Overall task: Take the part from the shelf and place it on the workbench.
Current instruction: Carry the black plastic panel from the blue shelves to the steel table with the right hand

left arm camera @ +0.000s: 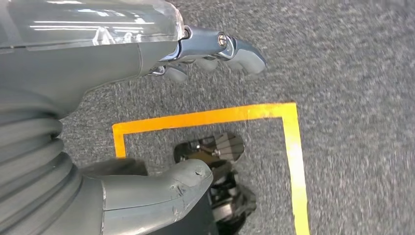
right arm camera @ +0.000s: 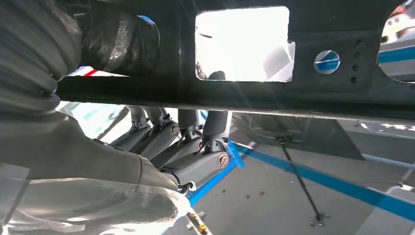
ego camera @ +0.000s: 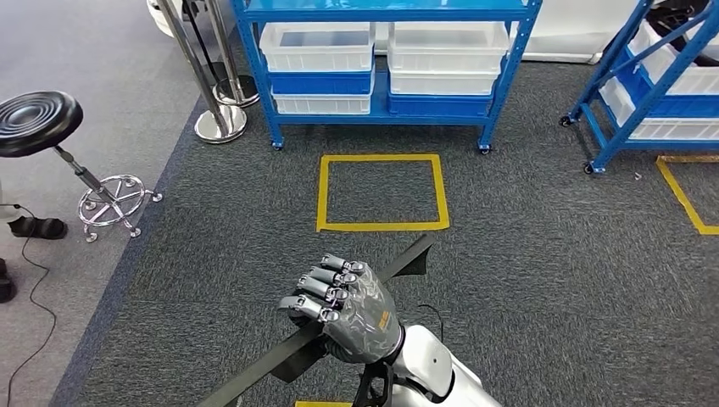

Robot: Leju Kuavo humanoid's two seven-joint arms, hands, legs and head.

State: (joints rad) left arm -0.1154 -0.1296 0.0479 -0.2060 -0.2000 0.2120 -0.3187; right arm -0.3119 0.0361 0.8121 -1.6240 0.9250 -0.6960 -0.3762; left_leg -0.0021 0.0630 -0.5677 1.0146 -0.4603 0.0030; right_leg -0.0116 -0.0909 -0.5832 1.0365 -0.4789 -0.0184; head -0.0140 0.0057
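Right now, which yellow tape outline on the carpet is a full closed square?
The yellow square in front of the middle blue shelf. The yellow outline at the right edge runs out of the head view, showing only a corner.

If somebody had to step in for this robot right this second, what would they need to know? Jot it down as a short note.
Right hand: grips the part, a long flat black bar with cut-out holes, held slanting above the grey carpet.
Left hand: holds nothing, fingers loosely extended, hanging over a yellow taped corner on the floor.
The blue shelf with its white bins stands ahead, beyond a yellow taped square.
Done: the part is off the shelf and in hand.
Left: carry it to the workbench, which the head view does not show, and set it down there.
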